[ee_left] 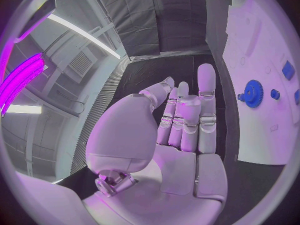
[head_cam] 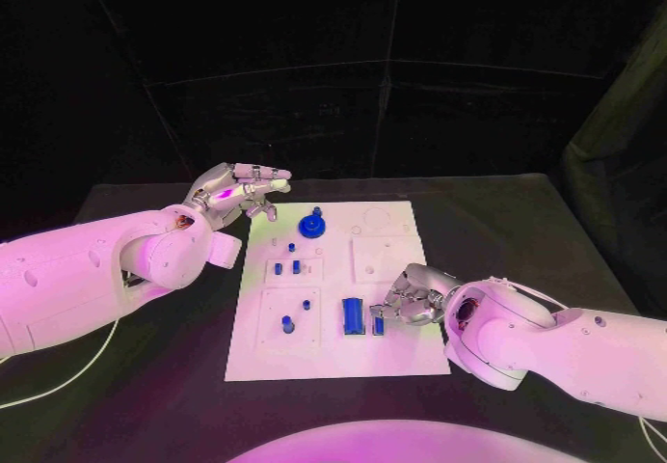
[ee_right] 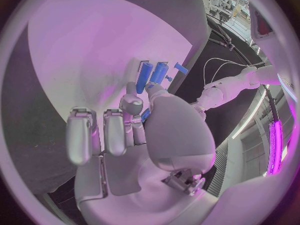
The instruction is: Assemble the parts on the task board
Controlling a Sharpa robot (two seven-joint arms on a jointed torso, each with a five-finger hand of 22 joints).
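The white task board lies in the middle of the black table. A blue gear stands near its far edge, and it shows again as the gear in the left wrist view. Small blue pegs sit in the left column, with a wider blue bar nearer the front. My right hand rests over the board's right side and pinches a small blue part between thumb and a finger, beside the bar. My left hand hovers by the board's far left corner, fingers straight and holding nothing.
Two more small blue pieces lie in the board's front left block. A white cable runs over the table at the front left. Black cloth walls stand behind the table.
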